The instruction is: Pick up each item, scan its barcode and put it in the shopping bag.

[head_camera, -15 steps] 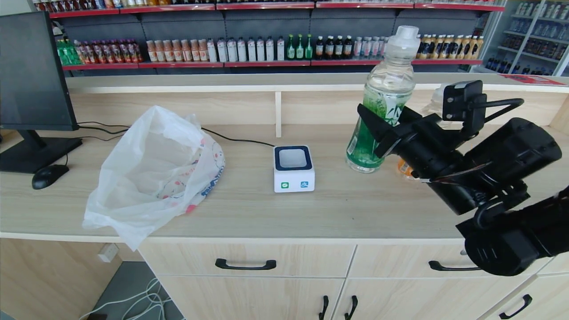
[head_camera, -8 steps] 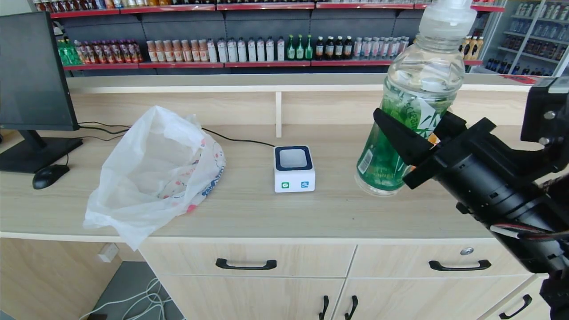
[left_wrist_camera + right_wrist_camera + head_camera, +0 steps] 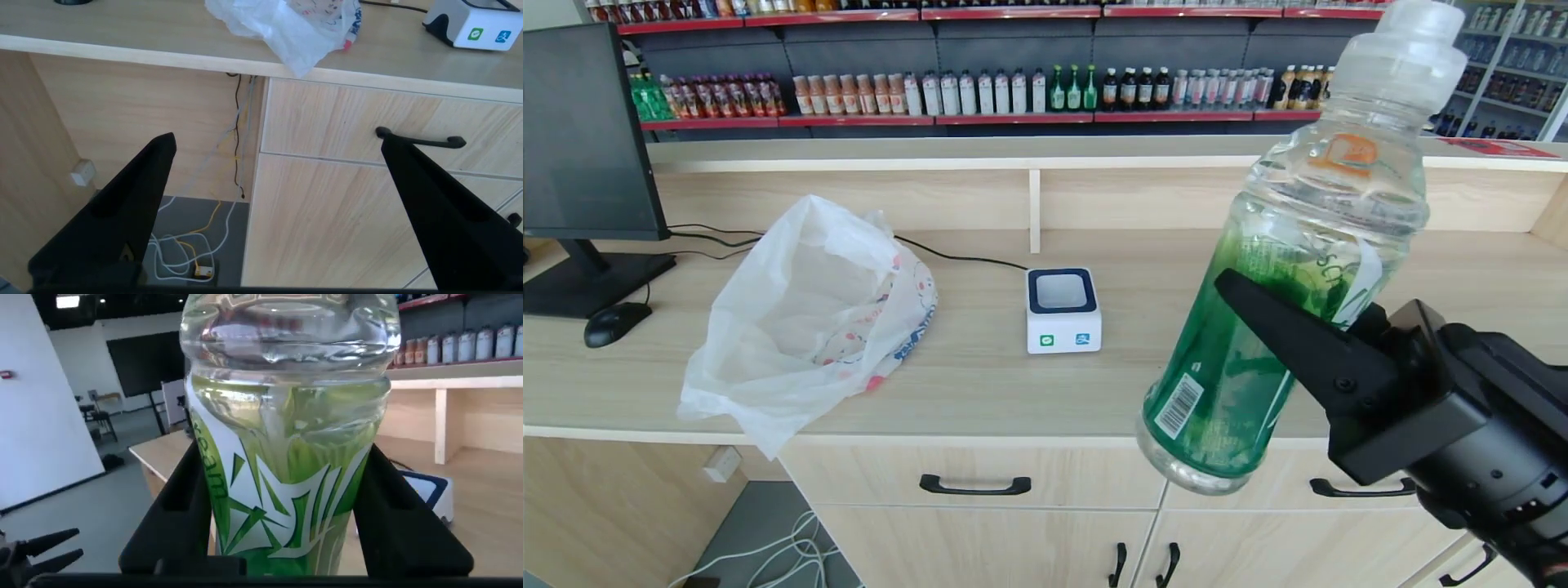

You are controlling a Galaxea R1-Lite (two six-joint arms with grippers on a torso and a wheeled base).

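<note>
My right gripper (image 3: 1319, 331) is shut on a clear bottle with a green label (image 3: 1282, 278), held tilted in the air at the right, above the counter's front edge. Its barcode (image 3: 1178, 406) faces me near the bottom. In the right wrist view the bottle (image 3: 286, 449) sits squeezed between both fingers (image 3: 184, 498). The white barcode scanner (image 3: 1062, 310) stands mid-counter, to the left of and beyond the bottle. A white plastic shopping bag (image 3: 805, 318) lies open at the left. My left gripper (image 3: 278, 212) hangs open below the counter edge, in front of the cabinet.
A monitor (image 3: 580, 139) and a black mouse (image 3: 613, 320) occupy the counter's far left. A cable (image 3: 956, 257) runs from the scanner behind the bag. A raised ledge (image 3: 1045, 159) backs the counter (image 3: 1029, 392). Drawers with black handles (image 3: 974, 487) lie below.
The right gripper has lifted the bottle off the counter and brought it toward me and up, tilting it so the barcode shows. The bag and scanner have not moved.
</note>
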